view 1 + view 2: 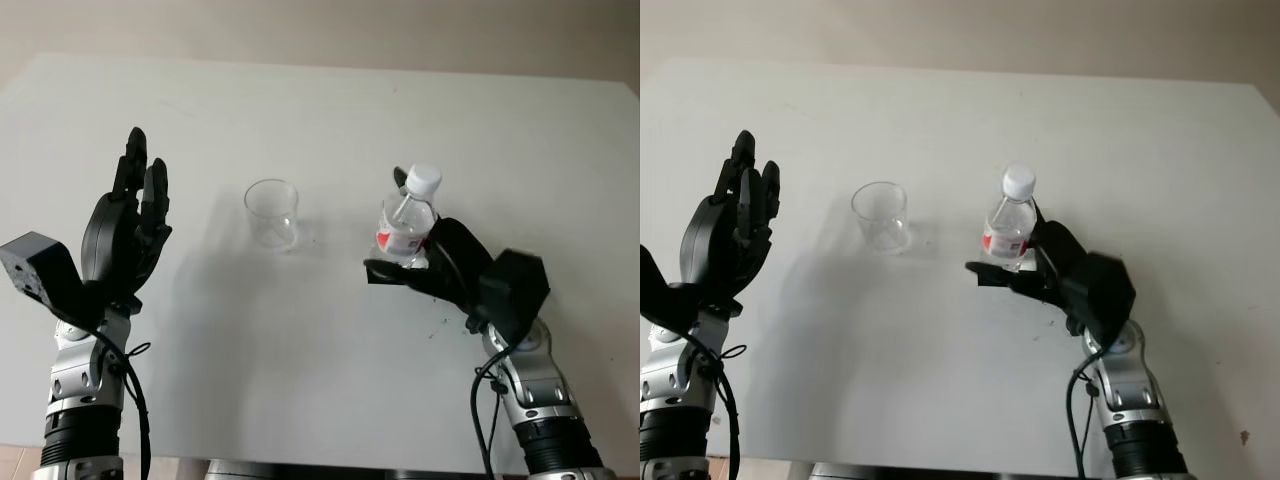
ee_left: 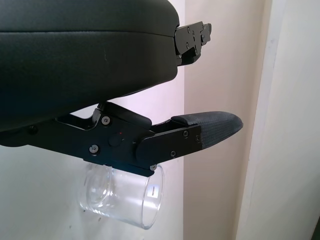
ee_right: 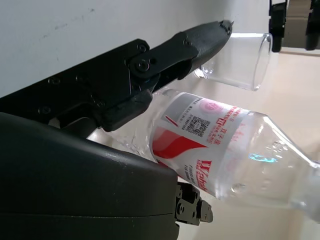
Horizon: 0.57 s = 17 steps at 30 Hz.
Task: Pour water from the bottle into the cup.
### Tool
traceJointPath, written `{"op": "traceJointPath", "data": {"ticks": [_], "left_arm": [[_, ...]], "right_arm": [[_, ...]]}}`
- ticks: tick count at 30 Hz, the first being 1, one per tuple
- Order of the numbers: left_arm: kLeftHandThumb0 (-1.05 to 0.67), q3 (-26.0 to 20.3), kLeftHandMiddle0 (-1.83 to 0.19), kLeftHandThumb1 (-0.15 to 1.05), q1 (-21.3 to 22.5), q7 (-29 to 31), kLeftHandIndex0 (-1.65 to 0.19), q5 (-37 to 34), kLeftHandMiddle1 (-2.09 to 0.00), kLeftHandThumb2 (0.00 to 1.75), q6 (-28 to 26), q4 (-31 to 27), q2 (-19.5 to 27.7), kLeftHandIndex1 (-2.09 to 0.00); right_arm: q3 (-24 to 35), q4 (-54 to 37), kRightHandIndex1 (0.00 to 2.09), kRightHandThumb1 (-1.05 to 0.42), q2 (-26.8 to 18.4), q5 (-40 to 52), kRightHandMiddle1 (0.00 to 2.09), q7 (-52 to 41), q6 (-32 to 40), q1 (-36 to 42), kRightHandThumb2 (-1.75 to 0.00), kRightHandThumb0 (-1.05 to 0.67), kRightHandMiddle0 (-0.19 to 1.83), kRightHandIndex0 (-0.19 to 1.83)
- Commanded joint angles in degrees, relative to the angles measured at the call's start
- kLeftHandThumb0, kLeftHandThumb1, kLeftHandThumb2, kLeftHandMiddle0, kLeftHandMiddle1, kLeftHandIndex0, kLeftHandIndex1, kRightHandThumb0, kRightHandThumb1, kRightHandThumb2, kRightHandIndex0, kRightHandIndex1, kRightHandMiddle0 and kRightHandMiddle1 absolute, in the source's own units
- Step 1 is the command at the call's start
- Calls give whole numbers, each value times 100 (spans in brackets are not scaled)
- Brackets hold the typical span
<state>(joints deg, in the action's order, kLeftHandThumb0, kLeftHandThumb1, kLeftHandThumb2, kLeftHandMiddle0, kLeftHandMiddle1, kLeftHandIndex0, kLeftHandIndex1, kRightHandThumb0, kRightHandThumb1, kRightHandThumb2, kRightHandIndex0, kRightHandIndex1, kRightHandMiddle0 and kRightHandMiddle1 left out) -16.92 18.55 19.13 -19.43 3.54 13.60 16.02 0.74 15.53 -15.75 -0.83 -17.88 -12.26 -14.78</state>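
The right hand [image 3: 150,100] is open around a clear bottle [image 3: 225,150] with a red and white label, one black finger [image 3: 190,45] crossing over the bottle's body and the hand's shell under it. Water sits inside the bottle, which narrows toward its neck. Past the fingertip an empty clear cup [image 3: 240,60] stands on the white table [image 3: 60,30].

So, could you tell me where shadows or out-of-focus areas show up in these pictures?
Left eye view: the cup and the left hand cast soft shadows on the table. Right wrist view: the bottle, between the right hand's open fingers, blurs toward its neck.
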Motion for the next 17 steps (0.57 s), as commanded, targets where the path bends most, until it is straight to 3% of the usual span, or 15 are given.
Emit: {"op": "traceJointPath", "data": {"ticks": [1, 10, 17], "left_arm": [[-68, 10, 19, 105, 32, -22, 19, 8, 0, 61, 31, -18, -23, 0], [-68, 32, 19, 105, 5, -109, 19, 52, 0, 61, 36, -53, -32, 0], [-68, 16, 19, 105, -6, -83, 19, 11, 0, 61, 37, -43, -21, 0]], "right_arm": [[57, -39, 0, -91, 21, -15, 0, 125, -176, 43, -6, -100, -19, -19], [258, 234, 0, -91, 358, 116, 0, 773, -615, 20, -6, -98, -19, -19], [282, 257, 0, -91, 403, 253, 0, 734, -703, 68, -5, -93, -19, -19]]}}
